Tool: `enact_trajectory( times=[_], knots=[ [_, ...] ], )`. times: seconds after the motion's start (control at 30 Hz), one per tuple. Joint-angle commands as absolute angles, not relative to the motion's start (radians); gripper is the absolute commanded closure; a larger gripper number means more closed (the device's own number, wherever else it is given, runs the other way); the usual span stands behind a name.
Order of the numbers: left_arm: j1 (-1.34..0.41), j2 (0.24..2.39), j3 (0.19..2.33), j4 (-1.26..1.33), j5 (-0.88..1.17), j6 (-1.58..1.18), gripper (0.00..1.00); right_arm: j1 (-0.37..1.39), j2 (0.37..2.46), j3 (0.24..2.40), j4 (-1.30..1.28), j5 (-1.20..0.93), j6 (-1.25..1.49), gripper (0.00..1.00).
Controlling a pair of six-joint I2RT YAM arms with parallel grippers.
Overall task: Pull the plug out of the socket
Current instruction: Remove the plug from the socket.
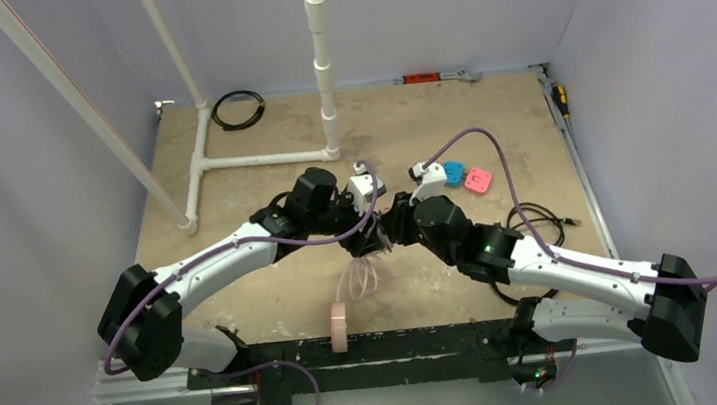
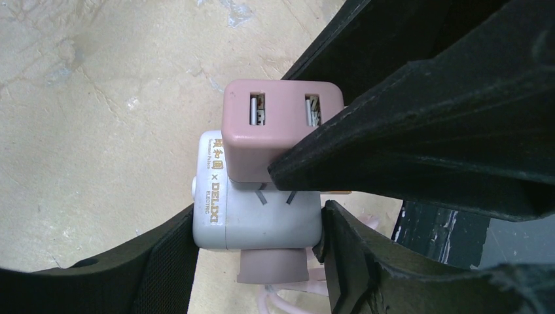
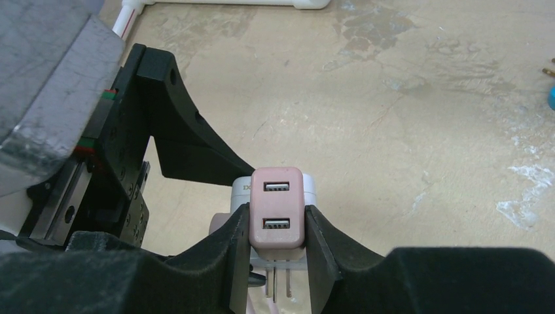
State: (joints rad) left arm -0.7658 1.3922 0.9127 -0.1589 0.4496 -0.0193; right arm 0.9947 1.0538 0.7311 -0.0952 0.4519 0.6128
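Observation:
A white cube socket [image 2: 262,216] marked DELIXI sits between my left gripper's [image 2: 258,229] black fingers [image 2: 163,261], which are shut on its sides. A pink USB plug [image 2: 262,131] with two ports rests against the socket's upper face. My right gripper [image 3: 277,242] is shut on this plug [image 3: 277,209] from both sides. The socket's own metal prongs [image 3: 281,284] show bare below the plug body; I cannot tell whether the plug's prongs are still in the socket. In the top view both grippers, left [image 1: 357,225] and right [image 1: 390,229], meet at mid-table, hiding the socket.
A pink round plug [image 2: 271,265] with a pink cord [image 1: 357,278] hangs from the socket's underside. A white pipe frame [image 1: 259,159] stands at the back left. Blue [image 1: 454,172] and pink [image 1: 478,181] adapters and a black cable [image 1: 537,219] lie to the right.

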Motion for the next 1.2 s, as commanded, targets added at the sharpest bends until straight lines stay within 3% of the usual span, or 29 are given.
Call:
enact_trajectory(
  times=[0.0, 0.73, 1.17],
  knots=[
    [-0.763, 1.372, 0.954, -0.103, 0.480, -0.046, 1.00, 0.996, 1.035, 0.746, -0.120, 0.525, 0.659, 1.00],
    [-0.732, 1.399, 0.943, -0.058, 0.508, -0.094, 1.00, 1.164, 1.099, 0.789, -0.026, 0.607, 0.469, 1.00],
    [-0.730, 1.402, 0.942, -0.065, 0.506, -0.091, 1.00, 1.176, 1.133, 0.888, -0.153, 0.599, 0.516, 1.00]
  ],
)
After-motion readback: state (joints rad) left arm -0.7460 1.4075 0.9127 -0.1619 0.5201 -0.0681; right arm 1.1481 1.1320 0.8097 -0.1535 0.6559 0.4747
